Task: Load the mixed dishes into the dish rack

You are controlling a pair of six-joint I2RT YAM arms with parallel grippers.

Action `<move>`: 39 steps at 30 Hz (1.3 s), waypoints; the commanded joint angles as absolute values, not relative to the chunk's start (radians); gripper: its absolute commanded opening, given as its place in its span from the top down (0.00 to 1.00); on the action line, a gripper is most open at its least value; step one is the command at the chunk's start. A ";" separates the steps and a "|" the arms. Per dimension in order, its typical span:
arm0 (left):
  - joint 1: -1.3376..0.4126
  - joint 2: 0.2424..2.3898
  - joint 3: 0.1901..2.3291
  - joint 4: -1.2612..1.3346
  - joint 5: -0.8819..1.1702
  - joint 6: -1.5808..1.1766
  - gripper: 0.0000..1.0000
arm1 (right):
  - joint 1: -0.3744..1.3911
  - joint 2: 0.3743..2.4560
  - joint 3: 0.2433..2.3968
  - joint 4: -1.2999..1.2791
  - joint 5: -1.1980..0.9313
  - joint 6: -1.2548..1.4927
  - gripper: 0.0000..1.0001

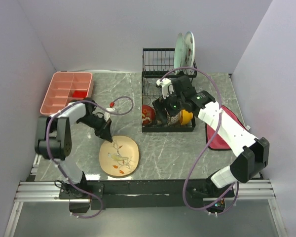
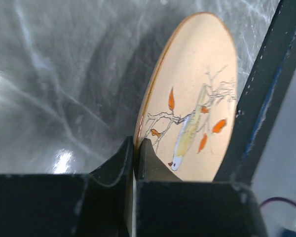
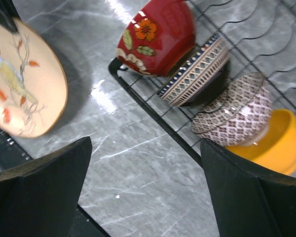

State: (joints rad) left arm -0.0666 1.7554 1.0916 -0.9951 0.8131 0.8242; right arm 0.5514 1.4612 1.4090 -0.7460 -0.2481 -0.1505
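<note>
A tan plate with a bird and orange leaves is held over the grey marble table. My left gripper is shut on its far rim; the plate shows in the left wrist view with the fingers pinching its edge. The black wire dish rack stands at the back. Its lower tray holds a red floral bowl, patterned bowls and an orange bowl. Two plates stand upright at its back. My right gripper is open and empty over the rack's front.
A pink compartment tray sits at the back left with a small red item inside. A red cloth lies right of the rack, under my right arm. The table's black front edge is just below the tan plate.
</note>
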 commanded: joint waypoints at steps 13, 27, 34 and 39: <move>-0.074 1.241 1.066 -0.747 0.980 0.883 0.99 | 0.471 1.816 1.867 -0.986 -0.985 -0.418 0.00; -0.091 1.121 1.089 -0.474 1.000 0.497 0.99 | 0.620 1.937 2.054 -1.020 -0.908 -0.511 0.00; -0.091 1.082 1.092 -0.377 1.023 0.351 0.99 | 0.640 1.960 2.051 -1.003 -0.897 -0.486 0.05; -0.091 1.069 1.083 -0.361 1.026 0.330 0.99 | 0.644 1.973 2.051 -0.974 -0.890 -0.448 0.39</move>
State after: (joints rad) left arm -0.0868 1.1206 1.0512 -0.4862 0.9249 0.4164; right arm 0.6331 1.9690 2.0106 -1.0092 -0.8959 -0.4824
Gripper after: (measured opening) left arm 0.053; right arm 0.790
